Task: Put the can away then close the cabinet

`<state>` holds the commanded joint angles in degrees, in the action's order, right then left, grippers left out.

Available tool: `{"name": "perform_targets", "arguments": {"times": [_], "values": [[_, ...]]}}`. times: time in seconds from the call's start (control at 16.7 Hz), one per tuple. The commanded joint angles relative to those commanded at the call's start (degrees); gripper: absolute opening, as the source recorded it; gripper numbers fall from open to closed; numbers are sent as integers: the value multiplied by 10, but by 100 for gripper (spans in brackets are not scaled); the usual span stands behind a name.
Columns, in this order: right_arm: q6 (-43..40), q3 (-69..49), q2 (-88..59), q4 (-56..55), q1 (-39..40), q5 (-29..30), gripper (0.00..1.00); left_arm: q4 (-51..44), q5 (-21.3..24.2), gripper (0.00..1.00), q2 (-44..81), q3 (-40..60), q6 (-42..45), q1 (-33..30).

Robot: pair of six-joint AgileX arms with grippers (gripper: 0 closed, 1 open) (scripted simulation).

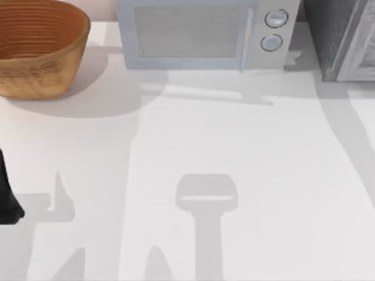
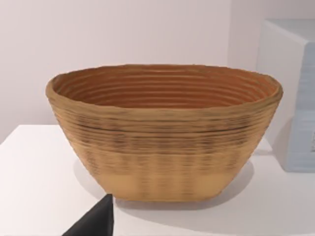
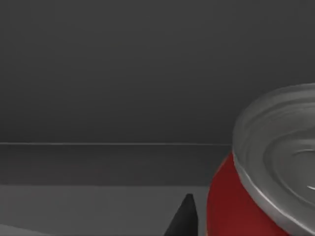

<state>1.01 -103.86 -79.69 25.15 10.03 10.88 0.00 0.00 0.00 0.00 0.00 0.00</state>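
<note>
- My left arm [image 1: 7, 196] sits at the far left edge of the table [image 1: 234, 146], a dark shape low on that side; the top view does not show its fingers, so I cannot tell how my left gripper stands.
- In my left wrist view one dark fingertip [image 2: 96, 222] pokes in above the white tabletop, close to the foot of the basket [image 2: 165, 132] but apart from it. It has hold of nothing that I can see.
- The woven basket [image 1: 38, 47] stands upright at the back left corner of the table, brown and ribbed inside.
- Just beside it, along the back edge, stands the pale grey microwave [image 1: 193, 35], door shut, with two round knobs [image 1: 274, 29] at its right end.
- At the back right corner is the cabinet [image 1: 334, 38], dark and speckled, with its pale framed door [image 1: 363, 50] beside it at the right edge of the view.
- My right wrist view looks into a dark grey space with a flat floor and back wall. The can [image 3: 266, 182] is there, close to the camera, red-sided with a silver top.
- A dark fingertip [image 3: 183, 219] of my right gripper stands just beside the can. Whether it touches or grips the can I cannot tell.
</note>
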Motion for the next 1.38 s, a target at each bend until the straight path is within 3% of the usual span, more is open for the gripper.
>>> {"name": "perform_targets", "arguments": {"times": [0.72,1.2,1.38], "values": [[-1,-488,-348,121,-38,-32,0,0,0,100,0,0,0,0],[0,-550,-401,139,-45,-39,0,0,0,100,0,0,0,0],[0,-550,-401,139,-45,-39,23,0,0,100,0,0,0,0]]}}
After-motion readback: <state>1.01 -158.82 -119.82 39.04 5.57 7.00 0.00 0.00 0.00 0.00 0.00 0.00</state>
